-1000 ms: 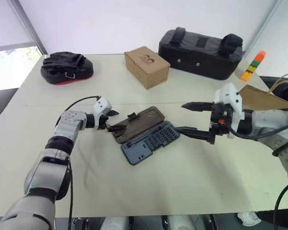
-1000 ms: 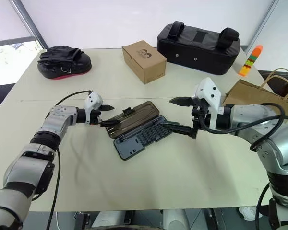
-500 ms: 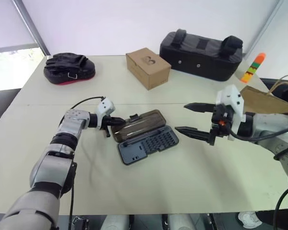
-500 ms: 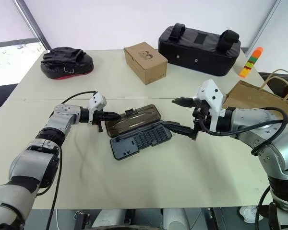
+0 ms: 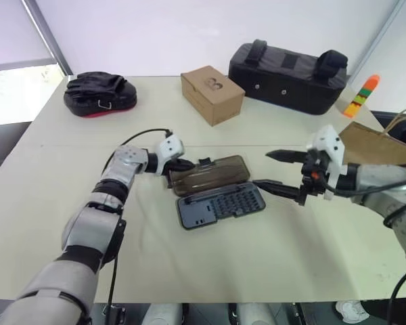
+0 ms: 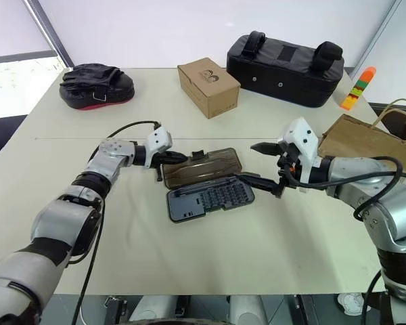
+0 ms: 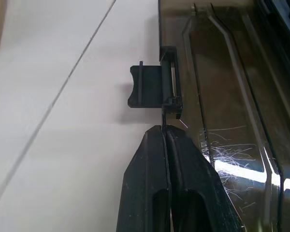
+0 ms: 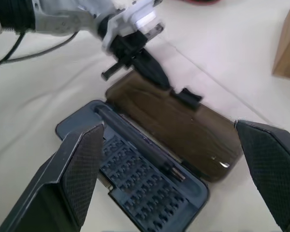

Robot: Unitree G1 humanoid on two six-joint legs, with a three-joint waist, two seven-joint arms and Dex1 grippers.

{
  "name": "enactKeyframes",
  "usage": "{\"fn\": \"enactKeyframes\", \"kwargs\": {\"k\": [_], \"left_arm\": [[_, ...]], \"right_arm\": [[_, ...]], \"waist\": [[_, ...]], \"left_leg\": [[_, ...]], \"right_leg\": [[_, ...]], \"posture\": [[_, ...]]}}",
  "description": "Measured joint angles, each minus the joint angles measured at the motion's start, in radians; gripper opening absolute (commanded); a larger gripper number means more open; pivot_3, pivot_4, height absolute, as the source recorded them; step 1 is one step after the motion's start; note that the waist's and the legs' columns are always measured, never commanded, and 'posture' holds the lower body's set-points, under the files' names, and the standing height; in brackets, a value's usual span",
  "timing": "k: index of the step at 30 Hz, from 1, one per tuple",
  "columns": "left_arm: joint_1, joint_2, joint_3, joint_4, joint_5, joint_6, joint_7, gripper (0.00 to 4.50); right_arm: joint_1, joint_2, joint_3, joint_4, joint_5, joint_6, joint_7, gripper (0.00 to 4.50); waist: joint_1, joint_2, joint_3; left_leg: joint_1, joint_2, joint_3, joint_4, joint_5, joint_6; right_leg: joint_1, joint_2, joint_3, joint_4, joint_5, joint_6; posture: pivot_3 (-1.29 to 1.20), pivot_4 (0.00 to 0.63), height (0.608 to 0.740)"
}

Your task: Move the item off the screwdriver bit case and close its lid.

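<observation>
The flat dark grey-blue plastic screwdriver bit case (image 6: pixel 211 200) lies open at table centre, its smoky brown translucent lid (image 6: pixel 206 166) flat on the table at 12 o'clock of the bit tray. The left gripper (image 7: pixel 165 133) has its fingers pressed together, tips at the lid's edge just beside the small black latch tab (image 7: pixel 152 87); whether they pinch the edge is not clear. The right gripper (image 6: pixel 265 164), at 3 o'clock of the case, has fingers spread wide, w/ nothing between. The small brown kraft paper bag (image 6: pixel 369 141) stands at table's right edge, well apart from the case.
</observation>
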Motion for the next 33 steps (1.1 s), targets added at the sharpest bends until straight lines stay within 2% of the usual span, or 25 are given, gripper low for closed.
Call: {"fn": "enactKeyframes", "kwargs": {"k": [7,22,29,32,33], "left_arm": [[-0.001,-0.032,-0.043,0.006,0.055,-0.098,-0.055,0.04],[-0.001,-0.024,-0.088,0.039,0.137,-0.274,0.065,0.04],[-0.002,-0.022,-0.101,0.048,0.148,-0.292,0.089,0.04],[-0.002,-0.022,-0.099,0.051,0.149,-0.276,0.1,0.94],[-0.008,-0.022,-0.097,0.054,0.149,-0.268,0.112,1.38]], "right_arm": [[0.071,-0.003,-0.033,-0.017,-0.001,0.002,-0.005,4.5],[0.096,-0.003,-0.038,-0.023,-0.03,-0.009,-0.018,4.5],[0.086,0.004,-0.024,-0.016,-0.05,-0.013,-0.021,4.5],[0.086,0.009,-0.015,-0.01,-0.061,-0.019,-0.021,4.5],[0.086,0.009,-0.013,-0.007,-0.068,-0.02,-0.021,4.5]], "waist": [[-0.002,0.0,0.0],[-0.002,0.0,0.0],[-0.002,0.0,0.0],[-0.003,0.0,0.0],[-0.003,0.0,0.0]], "left_leg": [[-0.001,0.001,0.001,0.0,0.0,0.0],[0.0,0.001,0.001,0.001,0.0,0.0],[0.001,0.001,0.001,0.001,0.0,0.0],[0.003,0.001,0.001,0.001,0.0,0.0],[0.003,0.001,0.001,0.001,0.0,0.0]], "right_leg": [[-0.002,0.001,0.0,0.0,0.0,0.0],[-0.001,0.001,0.001,0.001,0.001,0.001],[0.0,0.001,0.001,0.002,0.001,0.001],[0.001,0.001,0.001,0.002,0.001,0.001],[0.001,0.001,0.001,0.002,0.001,0.001]], "posture": [[0.0,0.15,0.74],[0.0,0.15,0.74],[0.0,0.15,0.74],[0.0,0.15,0.74],[0.0,0.15,0.74]]}}
